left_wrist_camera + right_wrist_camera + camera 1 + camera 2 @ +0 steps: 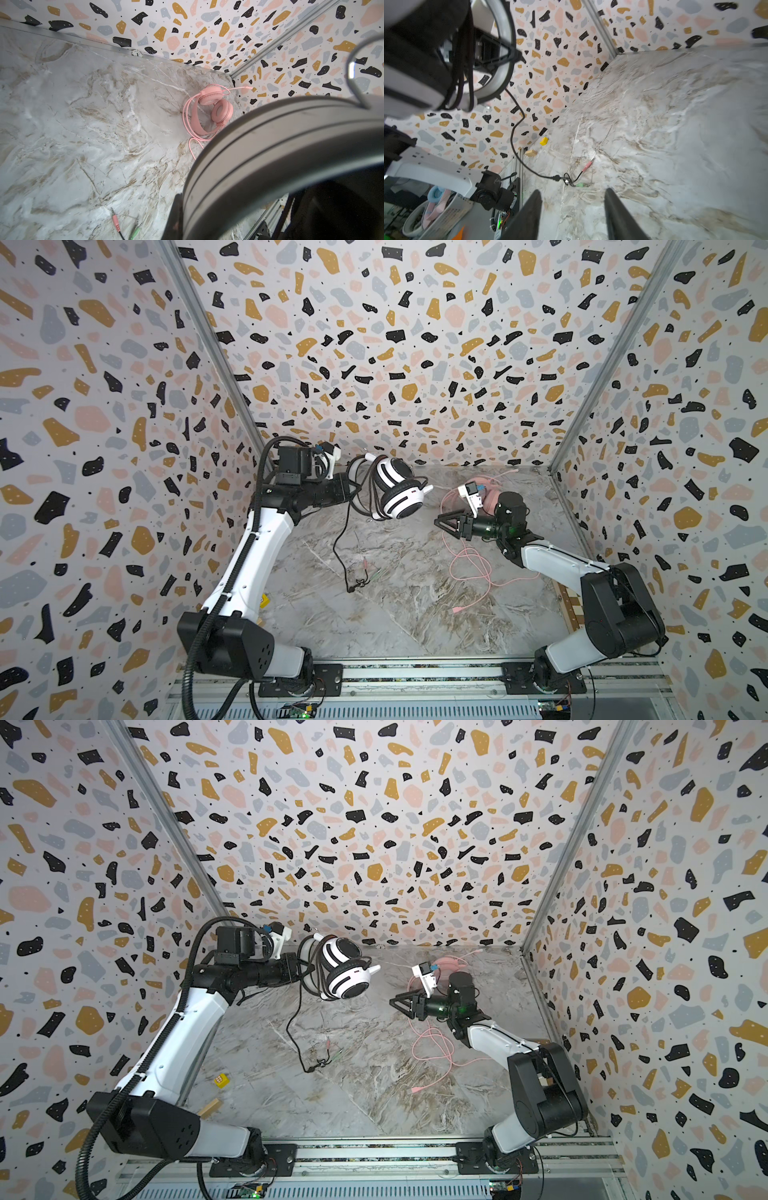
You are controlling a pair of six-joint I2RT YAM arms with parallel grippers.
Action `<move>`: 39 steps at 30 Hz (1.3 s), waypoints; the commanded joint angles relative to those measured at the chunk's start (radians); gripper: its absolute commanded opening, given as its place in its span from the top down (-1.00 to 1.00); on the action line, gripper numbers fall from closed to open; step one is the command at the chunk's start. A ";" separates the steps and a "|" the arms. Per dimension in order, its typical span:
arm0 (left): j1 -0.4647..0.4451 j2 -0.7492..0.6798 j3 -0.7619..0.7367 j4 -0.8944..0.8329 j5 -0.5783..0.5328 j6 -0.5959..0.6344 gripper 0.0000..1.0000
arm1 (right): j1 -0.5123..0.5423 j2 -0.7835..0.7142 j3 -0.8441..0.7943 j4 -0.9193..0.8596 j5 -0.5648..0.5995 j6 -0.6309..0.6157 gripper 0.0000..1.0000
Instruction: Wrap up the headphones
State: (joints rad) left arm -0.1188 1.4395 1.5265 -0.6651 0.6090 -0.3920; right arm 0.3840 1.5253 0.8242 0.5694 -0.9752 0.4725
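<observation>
Nearest us, the black cable (338, 549) drops to the bench (395, 622), its plugs (365, 577) lying loose. Nothing pins that tail, so we judge the wound loops could slacken and slide off. Beside it sprawls the pink cable (471, 566), passing below the right fingers (444, 524), which stand apart and empty, touching neither cable; a low reach might catch the wrong one. Further back, the left fingers (348, 490) clamp the raised white headset (399, 489), seemingly at its band, though cable turns hide the contact. Farthest, the pink headset (207, 113) lies in the bench's corner, well apart from both
</observation>
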 commanded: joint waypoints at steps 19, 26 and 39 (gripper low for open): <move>0.002 0.073 0.145 -0.011 -0.060 -0.083 1.00 | 0.514 0.356 -0.081 0.550 0.385 0.145 -0.60; 0.003 0.068 0.153 -0.022 -0.063 -0.079 1.00 | 0.618 0.420 0.114 0.333 0.574 -0.172 -0.61; 0.004 0.053 0.137 -0.007 -0.051 -0.097 1.00 | 0.708 0.578 0.366 -0.097 0.800 -0.482 -0.58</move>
State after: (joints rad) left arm -0.1188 1.5280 1.6299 -0.7406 0.5114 -0.4599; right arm 1.0782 2.1044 1.1679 0.5808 -0.2657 0.0788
